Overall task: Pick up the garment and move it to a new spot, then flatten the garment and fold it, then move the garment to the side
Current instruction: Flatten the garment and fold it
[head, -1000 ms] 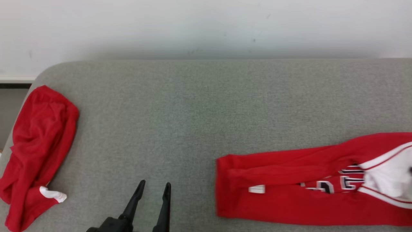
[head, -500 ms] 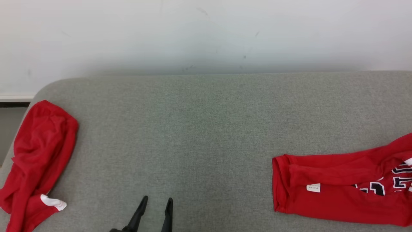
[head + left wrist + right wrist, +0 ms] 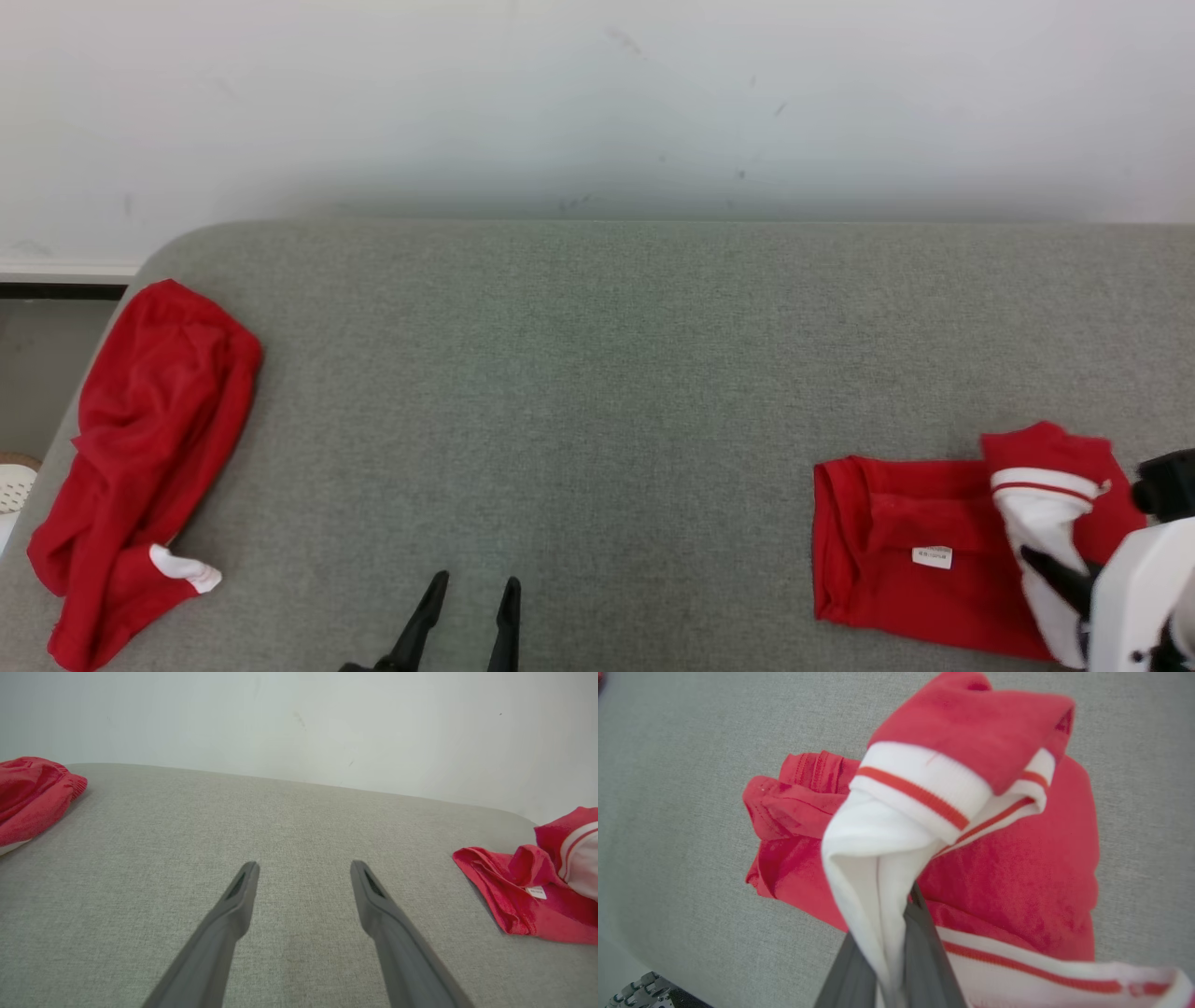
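The garment (image 3: pixel 887 569) is a red jersey with white, red-striped trim and lies at the right of the grey padded surface (image 3: pixel 597 373). It also appears in the left wrist view (image 3: pixel 514 900). Its white-trimmed end (image 3: pixel 920 793) is lifted and doubled back over the red body. My right gripper (image 3: pixel 1046 565) is shut on that white fabric, its dark fingers (image 3: pixel 924 952) pinching it from below. A small white label (image 3: pixel 932 557) faces up. My left gripper (image 3: pixel 474 590) hovers open and empty over the front middle, its fingers (image 3: pixel 233 905) spread apart.
A second red cloth (image 3: pixel 149 439) with a white patch lies crumpled at the left end of the surface, also at the left wrist view's edge (image 3: pixel 28 793). A white wall (image 3: pixel 597 93) runs behind. A white perforated object (image 3: pixel 14 485) sits beyond the left edge.
The garment slid to the right, and my right gripper came into view carrying its white-trimmed end back over the red body, hiding the lettering. The left gripper stayed put; the camera shifted slightly.
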